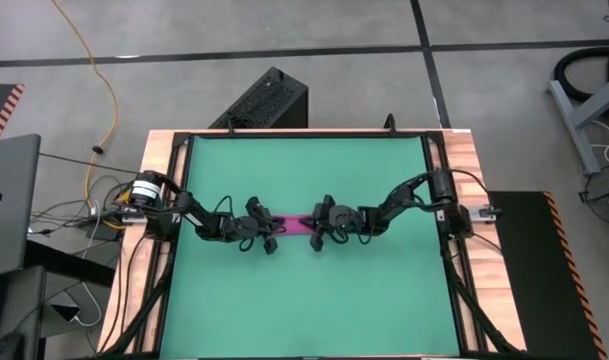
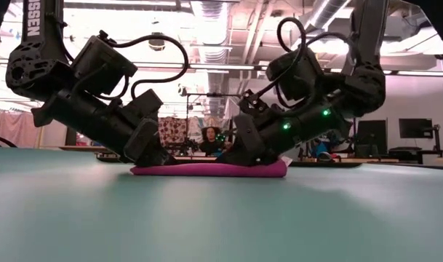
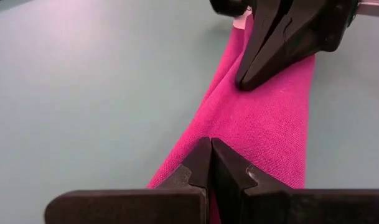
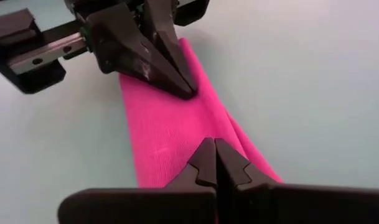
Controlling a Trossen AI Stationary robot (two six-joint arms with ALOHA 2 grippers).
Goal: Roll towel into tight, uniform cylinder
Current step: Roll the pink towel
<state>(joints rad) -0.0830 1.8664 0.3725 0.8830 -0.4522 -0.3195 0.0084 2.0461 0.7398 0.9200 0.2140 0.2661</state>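
The magenta-pink towel lies in the middle of the green mat as a narrow, flattened strip running left to right. It is low and flat in the low view. One long side is folded over into a raised ridge. A bit of white shows at its right end. My left gripper is shut with its tips on the towel's left end. My right gripper is shut with its tips on the towel just right of its middle. The two face each other. My left gripper sets its shut fingertips on the top of the towel's left end, slanting down from the table's left, along the strip. The towel lies flat on the mat. Whether any cloth is caught between the tips, I cannot tell. My right gripper sets its shut fingertips on the top of the towel just right of its middle, beside the folded ridge, slanting down from the table's right, along the strip. The towel lies flat on the mat. Whether any cloth is caught between the tips, I cannot tell.
The green mat has bare room on all sides of the towel. A wooden table border and a black frame surround it. A black box stands on the floor behind the table. A person shows far off in the room.
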